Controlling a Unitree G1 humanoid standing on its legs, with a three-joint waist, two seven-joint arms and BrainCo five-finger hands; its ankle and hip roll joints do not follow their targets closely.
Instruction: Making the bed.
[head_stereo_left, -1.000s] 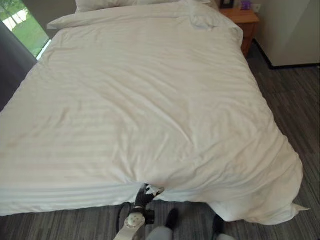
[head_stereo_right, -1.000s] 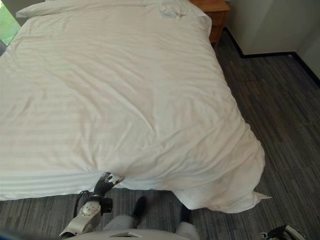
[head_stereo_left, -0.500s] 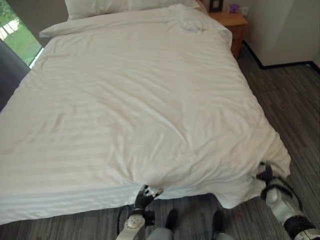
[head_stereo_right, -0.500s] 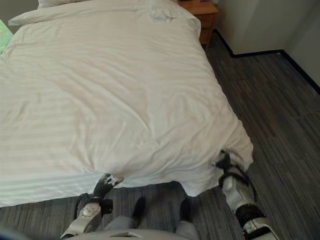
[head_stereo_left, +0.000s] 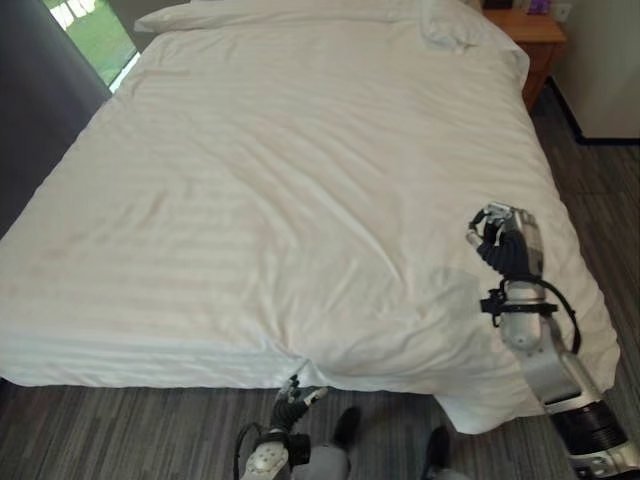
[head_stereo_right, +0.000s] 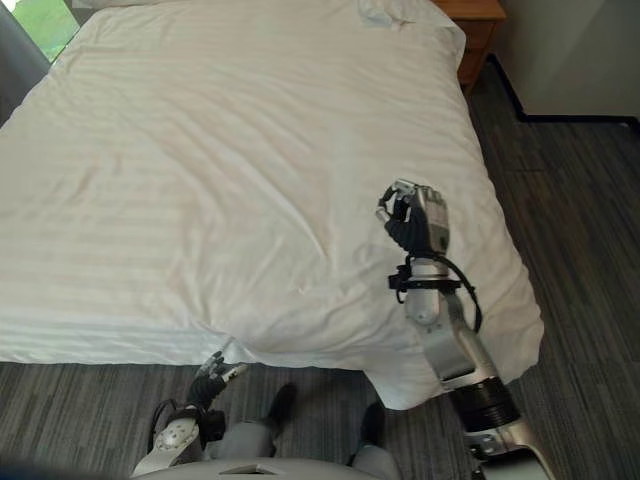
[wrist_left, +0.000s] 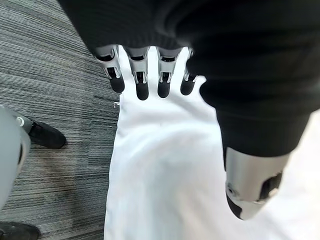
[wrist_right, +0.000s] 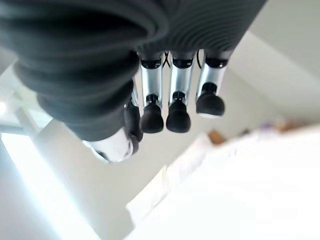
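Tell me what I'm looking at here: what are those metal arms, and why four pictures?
This is a two-legged robot making a bed. Two pictures come from cameras in its head, looking down at the white duvet; two come from cameras on its wrists. Its right hand is raised above the duvet near the bed's foot corner, fingers curled, holding nothing. Its left hand is low at the foot edge, fingers straight against the hanging cloth. A pillow lies at the head, beside a wooden nightstand.

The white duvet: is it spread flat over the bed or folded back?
Spread: the white duvet covers the bed to its foot edge, only lightly wrinkled, with a fold visible at the head end.
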